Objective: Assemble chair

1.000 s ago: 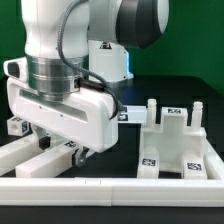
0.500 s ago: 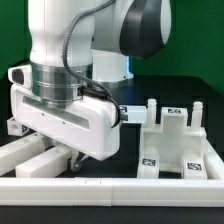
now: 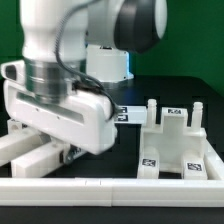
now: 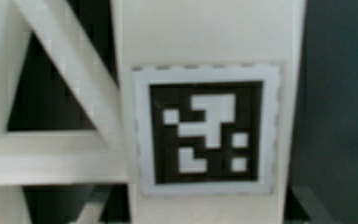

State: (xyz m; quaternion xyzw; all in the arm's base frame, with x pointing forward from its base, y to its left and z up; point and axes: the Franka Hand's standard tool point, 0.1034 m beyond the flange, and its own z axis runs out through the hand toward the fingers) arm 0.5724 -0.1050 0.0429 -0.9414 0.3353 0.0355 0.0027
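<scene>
Two posts [image 3: 32, 160] by front rail [image 3: 110, 186], open table [image 3: 125, 150] beside blocky panel [image 3: 178, 142]

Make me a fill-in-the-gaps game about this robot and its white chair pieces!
1. The robot arm hangs low over the white pieces on the exterior view's ___.
2. The blocky chair part stands on the exterior view's ___.
3. The table under everything is ___ in colour.
4. The wrist view shows a tag printed in black and ___.

Missing words: left, right, black, white.
</scene>
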